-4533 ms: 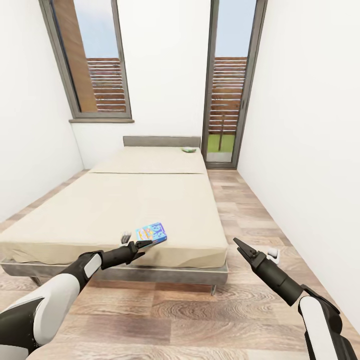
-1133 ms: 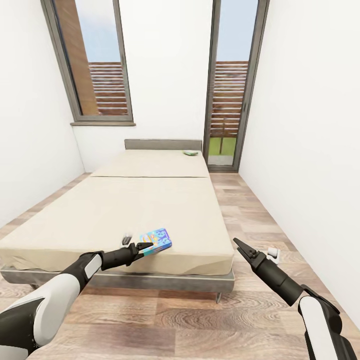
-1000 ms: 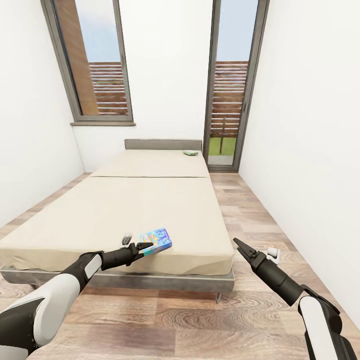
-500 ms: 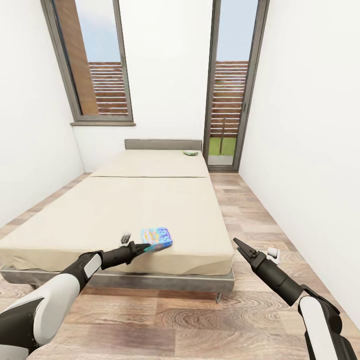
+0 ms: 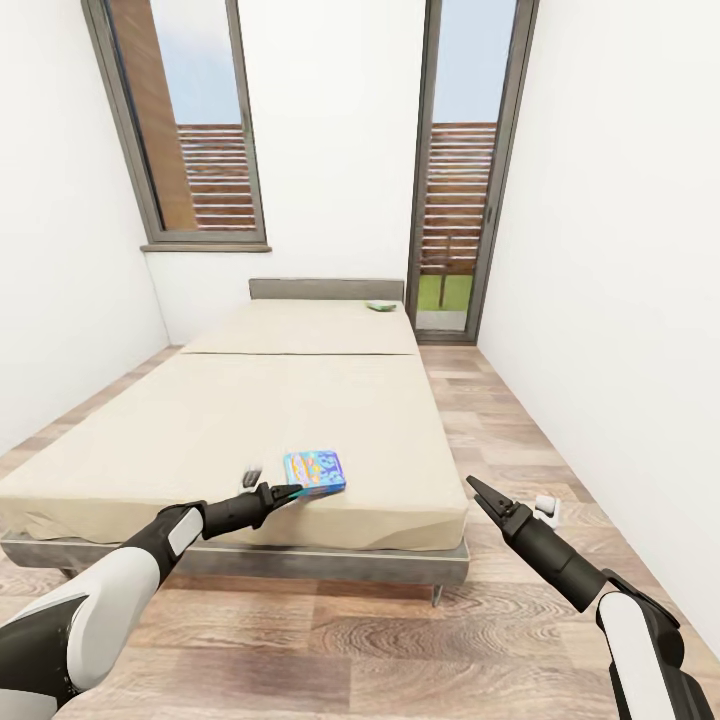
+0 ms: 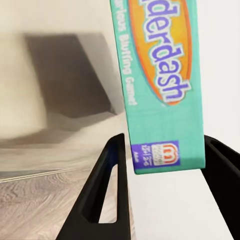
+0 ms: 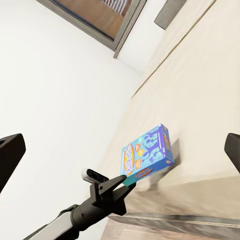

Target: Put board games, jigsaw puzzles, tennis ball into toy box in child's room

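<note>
Board game number one, the small blue box (image 5: pixel 314 472), is held by the left gripper just above the bed (image 5: pixel 250 420) close to the foot edge, a little toward the right corner of that edge. In the head view its printed face looks up and its long axis runs roughly along the foot edge, with one short end turned toward the left gripper (image 5: pixel 283 492). That gripper's dark fingers (image 6: pixel 106 190) stand apart on either side of the box's near end; the left wrist view shows the teal side panel between them with a finger against each side, so they pinch it there. On that teal panel the letters "derdash" can be read in bluish purple on an orange oval, beside small pale lettering that seems to end in "Bluffing Game" and a small red and white maker's mark on a purple patch, too small to name. In the right wrist view the same box (image 7: pixel 146 157) shows a blue face with darker figures and an oval logo. The right gripper (image 5: pixel 476 489) hangs over the wooden floor (image 5: pixel 400 630) beyond the bed's right foot corner; its fingers are apart. A second, greenish box (image 5: pixel 380 306) lies far off near the head edge of the bed at its right corner.
</note>
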Controlling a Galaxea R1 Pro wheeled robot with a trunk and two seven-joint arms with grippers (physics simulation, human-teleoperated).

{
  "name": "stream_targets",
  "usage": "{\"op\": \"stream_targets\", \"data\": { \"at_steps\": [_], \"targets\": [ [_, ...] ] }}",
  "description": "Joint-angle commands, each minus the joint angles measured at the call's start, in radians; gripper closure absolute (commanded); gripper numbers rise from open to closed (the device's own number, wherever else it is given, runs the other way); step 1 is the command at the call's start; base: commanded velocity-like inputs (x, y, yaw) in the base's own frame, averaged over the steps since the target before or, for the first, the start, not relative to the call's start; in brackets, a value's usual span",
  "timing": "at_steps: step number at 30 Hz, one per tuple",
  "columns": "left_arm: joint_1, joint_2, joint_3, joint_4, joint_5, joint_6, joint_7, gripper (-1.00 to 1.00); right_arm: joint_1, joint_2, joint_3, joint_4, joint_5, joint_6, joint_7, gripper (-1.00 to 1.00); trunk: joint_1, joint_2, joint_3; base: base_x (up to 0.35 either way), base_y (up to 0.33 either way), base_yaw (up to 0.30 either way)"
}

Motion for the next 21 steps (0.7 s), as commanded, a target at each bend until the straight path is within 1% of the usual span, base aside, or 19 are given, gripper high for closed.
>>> {"op": "stream_targets", "data": {
  "at_steps": [1, 15, 21],
  "targets": [
    [0.000, 0.000, -0.007, 0.000, 0.004, 0.004, 0.000, 1.00, -0.001, 0.001, -0.002, 0.000, -0.001, 0.006, 0.003, -1.00, 0.000, 0.000, -0.001, 0.000, 0.000, 0.000],
    [0.000, 0.000, -0.007, 0.000, 0.004, 0.005, -0.001, 1.00, -0.001, 0.001, -0.002, 0.000, -0.001, 0.006, 0.003, -1.00, -0.054, 0.098, 0.043, 0.000, 0.000, 0.000],
    [0.000, 0.005, -0.008, -0.006, 0.004, 0.022, -0.004, 1.00, -0.001, 0.001, -0.002, -0.001, -0.001, 0.006, 0.003, -1.00, -0.077, 0.140, 0.062, 0.000, 0.000, 0.000]
  ]
}}
